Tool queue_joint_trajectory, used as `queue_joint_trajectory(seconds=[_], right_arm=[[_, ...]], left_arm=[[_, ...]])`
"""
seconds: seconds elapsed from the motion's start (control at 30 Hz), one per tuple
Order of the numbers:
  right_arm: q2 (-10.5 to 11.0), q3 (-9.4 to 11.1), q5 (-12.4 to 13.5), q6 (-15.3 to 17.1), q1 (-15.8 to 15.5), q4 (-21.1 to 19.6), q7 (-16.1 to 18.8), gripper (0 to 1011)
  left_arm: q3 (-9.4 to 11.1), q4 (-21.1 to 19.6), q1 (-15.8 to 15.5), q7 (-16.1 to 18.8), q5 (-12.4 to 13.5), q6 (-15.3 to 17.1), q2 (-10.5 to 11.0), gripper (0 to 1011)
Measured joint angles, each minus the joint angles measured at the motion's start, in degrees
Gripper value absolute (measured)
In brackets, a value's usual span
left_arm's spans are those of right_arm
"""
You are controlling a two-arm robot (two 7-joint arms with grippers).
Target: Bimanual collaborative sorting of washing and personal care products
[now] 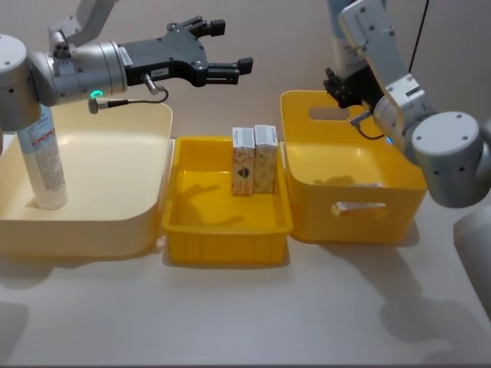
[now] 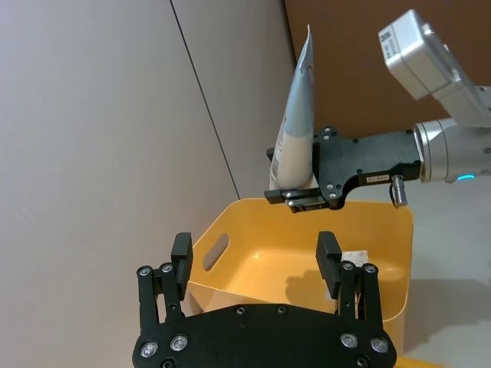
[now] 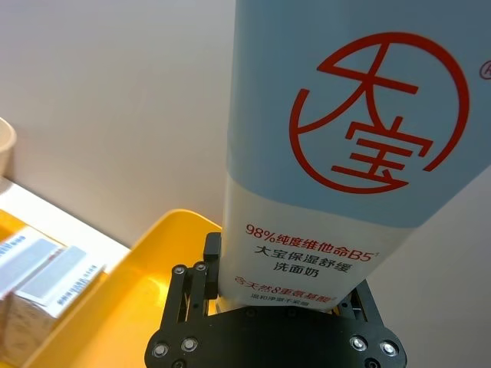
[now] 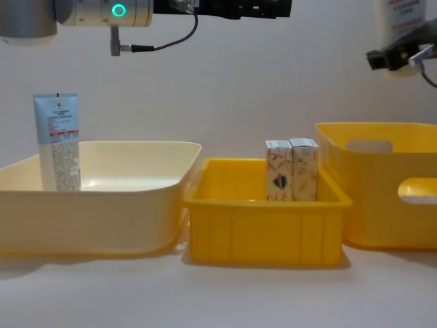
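Desk [image 1: 230,322] bare in front. Right pincer [image 2: 307,201] pinching tube [image 3: 345,153] by its bottom, held high over tall yellow bin [image 1: 353,184] below it, likely so it can put tube in it. Left pincer [image 1: 222,50] spread wide, empty, above two boxes [image 1: 255,159].

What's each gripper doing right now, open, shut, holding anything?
Left gripper: open, empty, raised above the bins.
Right gripper: shut on a squeeze tube, held above the tall yellow bin.

Three bins [image 1: 226,222] on table [image 1: 245,314]
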Motion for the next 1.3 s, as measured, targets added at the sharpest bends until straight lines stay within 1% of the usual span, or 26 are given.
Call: queue_joint_trajectory(seconds=[0.2,0.3,0.4,0.43,0.63,0.67,0.7,0.77,1.3], right_arm=[[0.07,0.14,-0.97,3.36,1.57,1.39,0.20,660],[-0.02,0.05,-1.19,4.14,2.17,2.07,0.64,660],[-0.15,-0.08,-1.38,4.99,2.85,2.89,1.08,709],[-0.22,-0.13,-1.47,5.38,3.09,3.20,1.24,763],[-0.37,-0.28,-1.74,6.35,3.90,4.10,1.77,917],[-0.38,-0.29,-1.76,6.43,3.97,4.19,1.83,917],[-0.40,-0.30,-1.80,6.53,4.04,4.27,1.87,964],[-0.42,-0.33,-1.85,6.72,4.16,4.45,1.94,1001],[-0.56,-0.48,-2.08,7.68,4.91,5.32,2.43,1001]], left_arm=[[0.00,0.00,0.00,0.00,0.00,0.00,0.00,1000],[0.00,0.00,0.00,0.00,0.00,0.00,0.00,1002],[0.00,0.00,0.00,0.00,0.01,0.00,0.00,1001],[0.00,0.00,0.00,0.00,0.00,0.00,0.00,1001],[0.00,0.00,0.00,0.00,0.01,0.00,0.00,1001],[0.00,0.00,0.00,0.00,0.01,0.00,0.00,1002],[0.00,0.00,0.00,0.00,0.01,0.00,0.00,1001],[0.00,0.00,0.00,0.00,0.00,0.00,0.00,1002],[0.00,0.00,0.00,0.00,0.01,0.00,0.00,1002]])
